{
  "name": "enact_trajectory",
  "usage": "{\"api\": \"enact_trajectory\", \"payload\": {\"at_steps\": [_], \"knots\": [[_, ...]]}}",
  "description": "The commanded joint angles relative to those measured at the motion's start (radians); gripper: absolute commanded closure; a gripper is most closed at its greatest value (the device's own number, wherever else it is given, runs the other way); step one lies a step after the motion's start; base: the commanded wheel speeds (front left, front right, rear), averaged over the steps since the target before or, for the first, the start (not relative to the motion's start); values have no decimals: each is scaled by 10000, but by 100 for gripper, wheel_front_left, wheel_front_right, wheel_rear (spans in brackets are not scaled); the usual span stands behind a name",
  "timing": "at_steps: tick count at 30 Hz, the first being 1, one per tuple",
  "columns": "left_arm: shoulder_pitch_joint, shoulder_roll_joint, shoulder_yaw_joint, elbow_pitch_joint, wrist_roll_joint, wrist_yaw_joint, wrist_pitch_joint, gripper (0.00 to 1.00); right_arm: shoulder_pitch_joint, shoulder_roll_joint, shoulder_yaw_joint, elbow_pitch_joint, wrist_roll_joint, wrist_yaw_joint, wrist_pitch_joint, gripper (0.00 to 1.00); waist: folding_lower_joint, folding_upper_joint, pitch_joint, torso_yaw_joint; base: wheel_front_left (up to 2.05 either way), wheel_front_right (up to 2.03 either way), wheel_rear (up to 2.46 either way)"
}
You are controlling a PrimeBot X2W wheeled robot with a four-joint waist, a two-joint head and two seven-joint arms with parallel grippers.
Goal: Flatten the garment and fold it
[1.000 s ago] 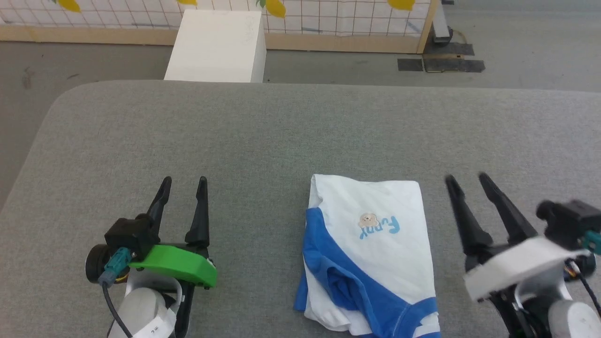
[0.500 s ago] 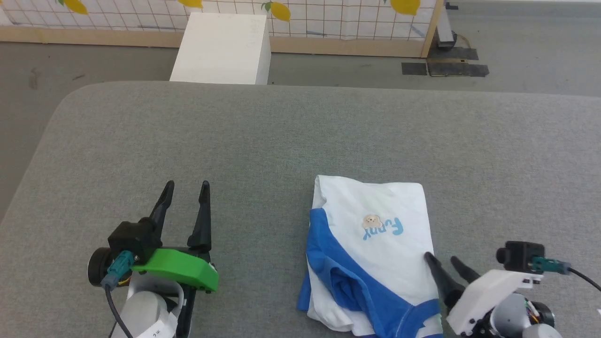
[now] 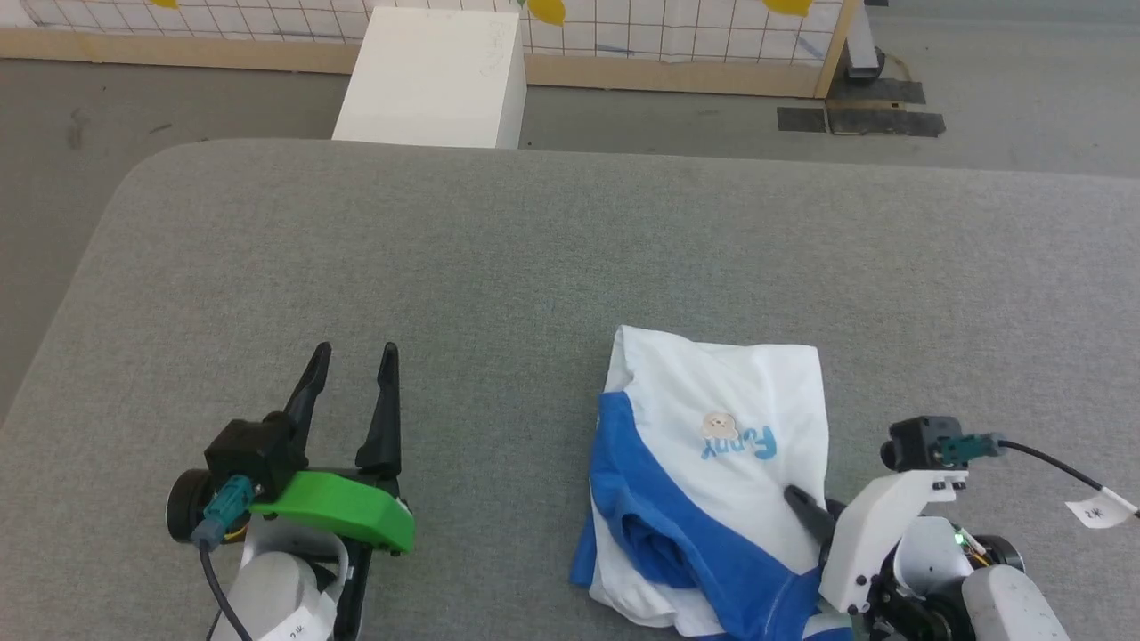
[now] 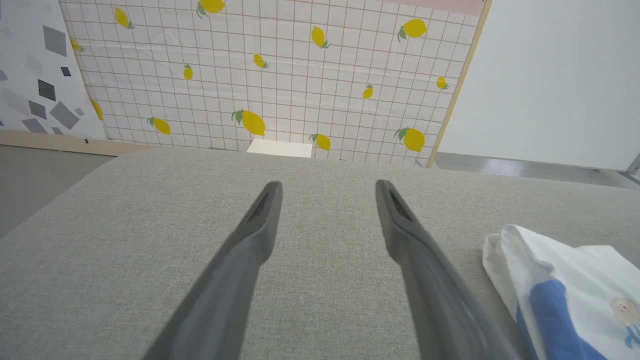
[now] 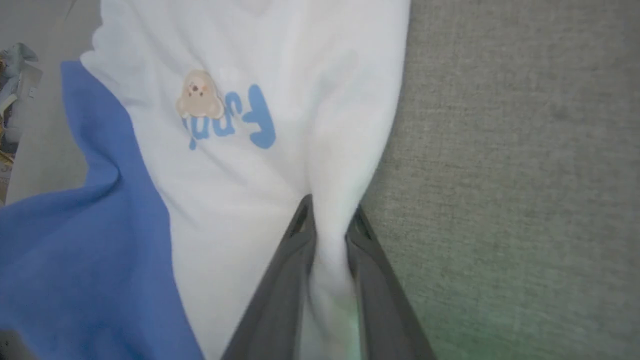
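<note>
Right claw (image 5: pixel 330 209) clamped, garment (image 5: pixel 235 195) edge pinched inside

The garment (image 3: pixel 712 392) lies folded in a rough rectangle on the grey worktop (image 3: pixel 534 258), right of centre by its near edge. White body up, blue logo showing, blue sleeve rumpled across, right edge pinched in the right gripper (image 5: pixel 327 212).

The shirt (image 3: pixel 730 418) is soft matt cloth, creased. The table (image 3: pixel 445 267) under it is woven fabric, coarse and matt. The left gripper (image 3: pixel 354 349) has smooth dark plastic fingers (image 4: pixel 247 250) and a green plastic cover (image 3: pixel 338 507).
</note>
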Motion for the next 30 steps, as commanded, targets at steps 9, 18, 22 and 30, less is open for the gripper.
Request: {"api": "enact_trajectory", "payload": {"at_steps": [9, 18, 22, 30], "knots": [[-1, 6, 127, -183, 84, -64, -38, 0, -620, -627, 637, -2023, -3693, -13, 1013, 100, 0, 0, 298, -550, 0, 0, 0], [-478, 34, 90, -648, 216, -66, -38, 0, -1815, -4595, 2420, -2533, -3865, -13, 1499, 100, 0, 0, 1263, -1695, 0, 0, 0], [-807, 81, 69, -905, 297, -67, -38, 0, -2431, -5857, 2572, -2163, -3685, -13, 1240, 100, 0, 0, 1850, -2382, 0, 0, 0], [-1596, 742, -189, -1417, 499, -68, -38, 0, -3417, -6237, 830, -685, -4377, -13, 197, 100, 0, 0, 3105, -3485, 0, 0, 0]]}}
